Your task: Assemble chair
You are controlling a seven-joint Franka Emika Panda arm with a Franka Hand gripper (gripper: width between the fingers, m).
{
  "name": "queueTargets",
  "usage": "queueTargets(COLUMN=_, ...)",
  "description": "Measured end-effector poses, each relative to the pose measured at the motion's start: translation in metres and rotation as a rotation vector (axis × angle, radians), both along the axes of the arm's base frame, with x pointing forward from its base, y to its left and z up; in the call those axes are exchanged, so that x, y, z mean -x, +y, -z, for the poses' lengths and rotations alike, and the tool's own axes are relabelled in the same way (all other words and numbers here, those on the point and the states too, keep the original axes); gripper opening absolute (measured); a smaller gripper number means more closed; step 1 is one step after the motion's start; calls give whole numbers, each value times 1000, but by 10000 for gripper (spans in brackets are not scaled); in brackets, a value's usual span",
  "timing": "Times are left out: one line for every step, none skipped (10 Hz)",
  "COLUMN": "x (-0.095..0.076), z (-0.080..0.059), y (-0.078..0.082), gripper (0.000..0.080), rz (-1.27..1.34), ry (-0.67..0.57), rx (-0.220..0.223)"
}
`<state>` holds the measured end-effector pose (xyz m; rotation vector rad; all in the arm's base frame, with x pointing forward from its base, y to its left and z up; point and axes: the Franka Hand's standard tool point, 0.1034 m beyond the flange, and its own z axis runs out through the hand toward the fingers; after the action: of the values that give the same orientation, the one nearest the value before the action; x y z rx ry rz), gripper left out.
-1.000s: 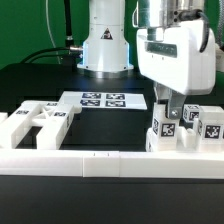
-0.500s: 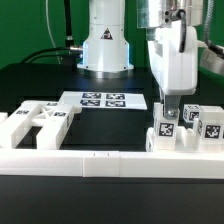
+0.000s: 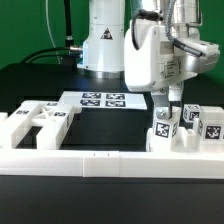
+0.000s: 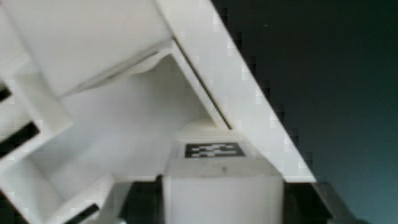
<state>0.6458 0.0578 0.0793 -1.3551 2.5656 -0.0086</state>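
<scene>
Chair (image 3: 192,135) pieces stand joined at the exterior view's right, just behind the low white rail (image 3: 100,162). One short tagged post (image 3: 163,127) rises upright from that body, its long axis vertical. The gripper (image 3: 166,104) hangs straight above it, fingers pointing down along the same line. The wrist view looks down the post between the jaws, which stand part-way apart; whether they pinch it I cannot tell. Any next move likely opens the jaws and turns back about that vertical axis.
</scene>
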Motion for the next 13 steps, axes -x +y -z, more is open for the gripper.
queueTargets(x=0, z=0, y=0, gripper=290, rz=-16, ry=-3, rx=2)
queueTargets(x=0, z=0, y=0, gripper=290, rz=-38, ry=-3, rx=5)
queueTargets(x=1, z=0, y=-2, gripper=486, rz=-148, ry=10, rx=15)
queueTargets(x=0, z=-1, y=-3, gripper=595, rz=-178, ry=16, rx=14)
queueTargets(x=-1, z=-2, y=-2, gripper=595, rz=-276, ry=11, rx=30)
queueTargets(x=0, z=-2, y=-2, gripper=638, rz=-330, ry=5, rx=41)
queueTargets(x=0, z=-1, y=-2, gripper=646, rz=-415, ry=-6, rx=58)
queueTargets(x=0, z=-1, y=-2, gripper=646, rz=-491, ry=-15, rx=73)
queueTargets(x=0, z=-1, y=-2, gripper=646, rz=-580, ry=-22, rx=89)
queueTargets(x=0, z=-3, y=1, gripper=649, rz=-693, ry=-17, rx=98)
queueTargets(x=-2, z=-4, y=2, gripper=649, rz=-805, ry=-27, rx=123)
queueTargets(x=-3, z=-4, y=3, gripper=649, rz=-904, ry=-35, rx=146)
queueTargets(x=-3, z=-3, y=4, gripper=649, rz=-986, ry=-35, rx=158)
